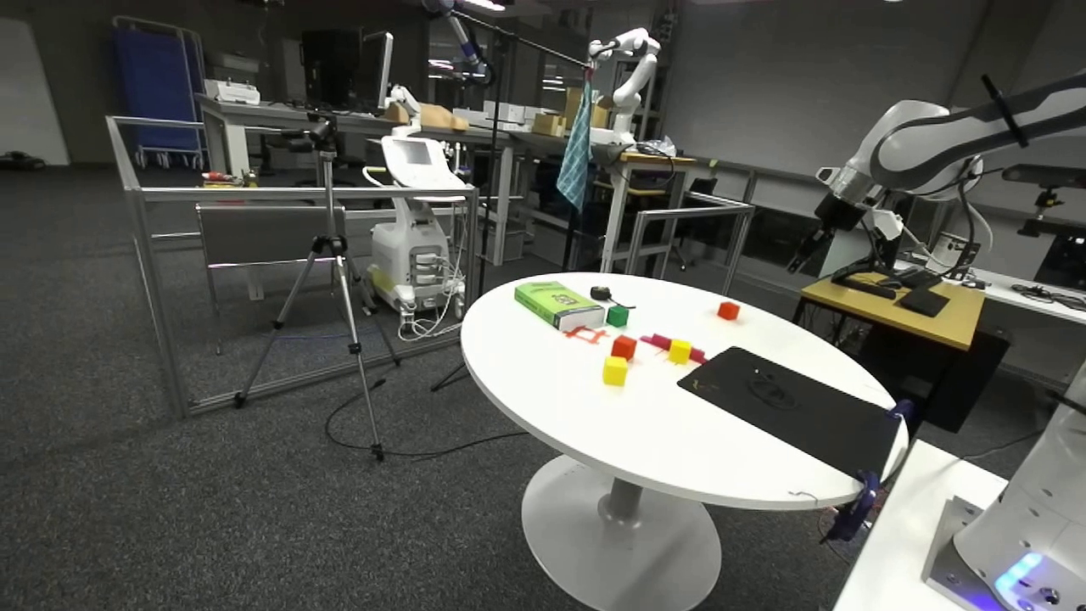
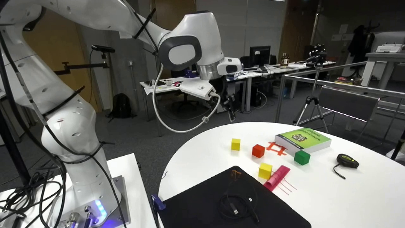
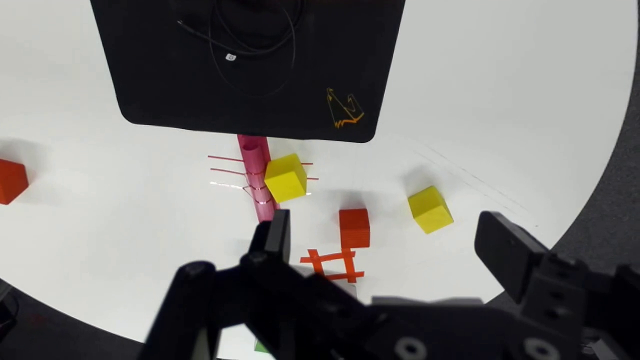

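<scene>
You're hovering the black two-fingered gripper (image 3: 386, 237) over the round white table (image 3: 500, 75) — jaws apart, empty. In the wrist view, a red wooden-looking cube (image 3: 355, 228) (probably light, stiff) is showing between them, four o'clock from a yellow cube (image 3: 286, 177); its opposite sides are looking graspable.

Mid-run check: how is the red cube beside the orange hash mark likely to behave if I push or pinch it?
The red cube probably won't roll, since it rests on a flat face. It looks stiff, with straight, crisp edges, so the gripper likely won't squash it. Pushed, it may slide on the smooth-looking white table.
</scene>
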Motion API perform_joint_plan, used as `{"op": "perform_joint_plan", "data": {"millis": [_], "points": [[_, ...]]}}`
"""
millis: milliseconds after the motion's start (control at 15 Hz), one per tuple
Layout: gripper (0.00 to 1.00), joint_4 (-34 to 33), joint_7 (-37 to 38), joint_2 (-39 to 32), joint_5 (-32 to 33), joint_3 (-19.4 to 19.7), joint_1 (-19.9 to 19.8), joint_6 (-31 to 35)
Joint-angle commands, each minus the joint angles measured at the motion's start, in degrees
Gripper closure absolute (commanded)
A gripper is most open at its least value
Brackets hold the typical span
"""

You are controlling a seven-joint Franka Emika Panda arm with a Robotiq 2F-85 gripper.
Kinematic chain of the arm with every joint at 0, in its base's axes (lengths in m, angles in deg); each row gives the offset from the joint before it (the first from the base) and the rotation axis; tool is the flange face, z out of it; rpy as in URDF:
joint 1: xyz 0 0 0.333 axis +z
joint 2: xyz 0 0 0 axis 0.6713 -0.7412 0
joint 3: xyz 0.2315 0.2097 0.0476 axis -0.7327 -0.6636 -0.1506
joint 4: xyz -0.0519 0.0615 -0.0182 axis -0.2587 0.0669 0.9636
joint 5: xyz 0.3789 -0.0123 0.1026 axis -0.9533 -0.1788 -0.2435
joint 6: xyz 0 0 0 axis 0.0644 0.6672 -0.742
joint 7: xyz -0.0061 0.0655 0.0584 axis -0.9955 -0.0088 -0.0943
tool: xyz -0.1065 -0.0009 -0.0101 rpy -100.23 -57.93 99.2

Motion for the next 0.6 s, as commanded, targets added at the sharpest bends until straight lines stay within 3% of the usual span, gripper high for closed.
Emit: {"op": "perform_joint_plan", "data": {"millis": [0, 333, 533], "points": [[0.0, -0.1, -0.1, 0.0, -0.4, -0.9, -0.6, -0.1], [0.0, 1.5, -5.0, -5.4, 1.4, 0.9, -1.0, 6.7], [0.0, 1.6, -12.0, -12.3, -2.0, 3.9, 0.3, 14.8]]}}
